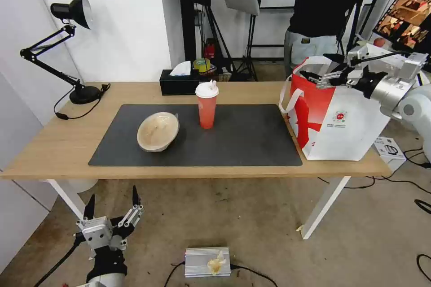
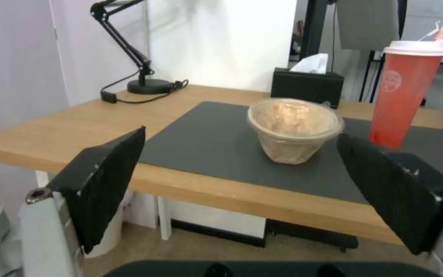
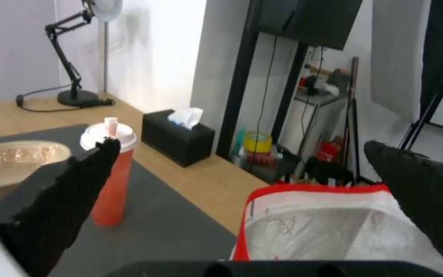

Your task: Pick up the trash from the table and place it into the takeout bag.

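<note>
On the table (image 1: 54, 143), a beige paper bowl (image 1: 158, 131) stands upright on the dark mat (image 1: 251, 143). A red cup (image 1: 207, 105) with a white lid stands upright just right of it. The white-and-red takeout bag (image 1: 341, 121) stands open at the table's right end. My right gripper (image 1: 321, 77) hovers over the bag's mouth, open, with nothing between its fingers (image 3: 73, 184); below it lie the bag's red rim and lining (image 3: 324, 227). My left gripper (image 1: 112, 208) hangs open in front of the table's front edge, its fingers (image 2: 104, 181) pointing forward toward the bowl (image 2: 293, 129) and cup (image 2: 406, 92).
A black tissue box (image 1: 178, 82) sits at the table's back edge and a black desk lamp (image 1: 67, 54) at the back left corner. A person (image 1: 323, 9) stands behind the bag. On the floor are a silver box (image 1: 207, 261), a white box (image 1: 389, 148) and cables.
</note>
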You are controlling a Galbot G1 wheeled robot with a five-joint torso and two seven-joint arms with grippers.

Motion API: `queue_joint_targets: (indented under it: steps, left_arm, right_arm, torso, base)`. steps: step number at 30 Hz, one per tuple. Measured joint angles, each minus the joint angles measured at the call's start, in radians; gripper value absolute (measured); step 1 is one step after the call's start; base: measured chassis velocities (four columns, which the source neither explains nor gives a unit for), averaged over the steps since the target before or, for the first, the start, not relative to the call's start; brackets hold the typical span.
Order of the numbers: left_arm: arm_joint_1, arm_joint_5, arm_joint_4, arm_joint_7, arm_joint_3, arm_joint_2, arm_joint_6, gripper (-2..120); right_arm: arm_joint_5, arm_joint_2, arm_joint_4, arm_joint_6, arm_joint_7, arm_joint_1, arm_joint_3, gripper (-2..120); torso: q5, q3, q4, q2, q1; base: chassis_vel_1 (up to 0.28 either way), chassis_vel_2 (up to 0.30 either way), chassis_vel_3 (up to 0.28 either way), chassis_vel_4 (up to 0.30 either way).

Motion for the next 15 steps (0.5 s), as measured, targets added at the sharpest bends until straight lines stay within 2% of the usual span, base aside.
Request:
queue_joint_targets:
  steps: [5, 11, 15]
  left_arm:
    - [0.005, 0.004, -0.005, 0.0, 0.0, -0.003, -0.001, 100]
    - [0.009, 0.007, -0.009, 0.0, -0.003, 0.001, -0.001, 100]
    - [0.01, 0.002, -0.014, -0.001, -0.003, 0.005, -0.001, 100]
  right_arm:
    - [0.007, -0.009, 0.023, 0.004, 0.003, -0.025, 0.027, 103]
    - [0.033, -0.01, 0.078, 0.018, 0.024, -0.071, 0.073, 100]
    - [0.061, -0.006, 0.188, 0.096, 0.124, -0.158, 0.128, 100]
  torso:
    - [0.0, 0.0, 0.0, 0.0, 0.0]
    - [0.0, 0.0, -0.0001, 0.0, 0.0]
    - [0.0001, 0.0, 0.0001, 0.0, 0.0]
  base:
    - [0.0, 0.0, 0.0, 0.0]
    - [0.0, 0.0, 0.0, 0.0]
    - [0.0, 0.0, 0.0, 0.0]
